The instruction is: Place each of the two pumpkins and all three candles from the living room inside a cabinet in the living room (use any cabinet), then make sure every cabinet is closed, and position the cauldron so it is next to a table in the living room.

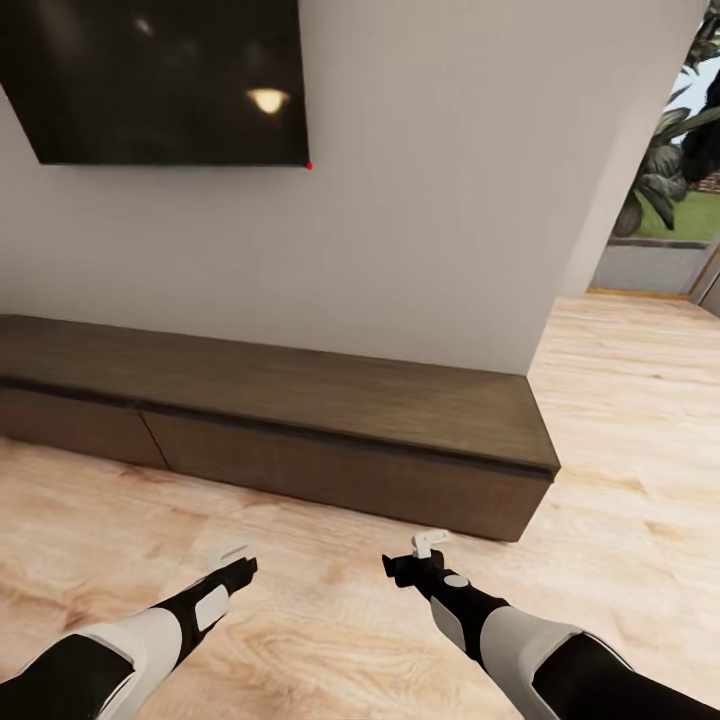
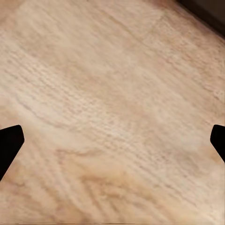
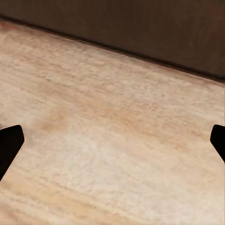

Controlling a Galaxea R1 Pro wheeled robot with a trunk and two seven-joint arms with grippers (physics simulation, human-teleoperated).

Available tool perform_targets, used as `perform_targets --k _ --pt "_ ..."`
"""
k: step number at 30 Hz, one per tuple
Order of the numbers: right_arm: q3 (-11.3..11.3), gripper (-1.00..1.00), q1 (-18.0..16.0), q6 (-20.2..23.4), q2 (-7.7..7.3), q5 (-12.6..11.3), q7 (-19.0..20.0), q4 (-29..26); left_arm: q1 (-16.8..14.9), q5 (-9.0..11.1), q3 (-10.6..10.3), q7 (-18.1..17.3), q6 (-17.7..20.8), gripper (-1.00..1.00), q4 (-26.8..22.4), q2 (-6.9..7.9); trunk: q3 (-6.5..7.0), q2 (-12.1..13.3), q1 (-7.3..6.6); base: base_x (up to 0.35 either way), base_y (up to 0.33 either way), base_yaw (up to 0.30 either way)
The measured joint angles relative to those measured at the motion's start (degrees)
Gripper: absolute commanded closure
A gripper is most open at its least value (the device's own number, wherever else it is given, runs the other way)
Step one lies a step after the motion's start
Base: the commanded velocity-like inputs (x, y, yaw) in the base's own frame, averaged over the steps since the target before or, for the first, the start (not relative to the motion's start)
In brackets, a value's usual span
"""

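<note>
Two end effectors are seen low in the head view, both held above the pale wood-grain plank floor (image 1: 330, 610) in front of the cabinet. The left end effector (image 1: 232, 553) is carried on a black-and-white arm, and in the left wrist view its black fingertips (image 2: 10, 145) are set far apart at opposite edges, with nothing but bare floor between them; it is spread and empty. The right end effector (image 1: 430, 543) is likewise spread wide, its dark fingertips (image 3: 10, 143) being found at the two sides of the right wrist view, with floor between them and nothing pinched. In that same view the dark-brown front of the cabinet (image 3: 140, 33) is seen just beyond the floor.

The long, low dark-brown wooden cabinet (image 1: 300, 420) is set against the plain light-grey wall (image 1: 420, 200). Its flat top is shown bare, and its handle-less front panels are seen flush, with a thin seam between two of them toward the left. A large black flat screen (image 1: 160, 80) is mounted on the wall above the cabinet's left part; a lamp's reflection is caught in it. At the far right, green foliage (image 1: 680, 150) is visible through an opening beyond the wall's end.

No brand, label or legible writing can be made out on any surface.
</note>
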Motion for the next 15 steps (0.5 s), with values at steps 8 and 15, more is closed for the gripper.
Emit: perform_targets --k 8,15 --pt "-0.1 -1.0 0.1 3.2 0.0 0.0 0.4 -0.1 0.0 1.0 0.0 0.0 4.9 -1.0 0.0 -0.01 2.2 0.1 -0.2 0.0 0.0 0.238" --pt "0.0 -1.0 0.1 5.3 0.22 0.0 0.4 -0.1 0.0 1.1 0.0 0.0 6.7 -1.0 0.0 -0.04 3.81 0.2 -0.39 0.0 0.0 0.286"
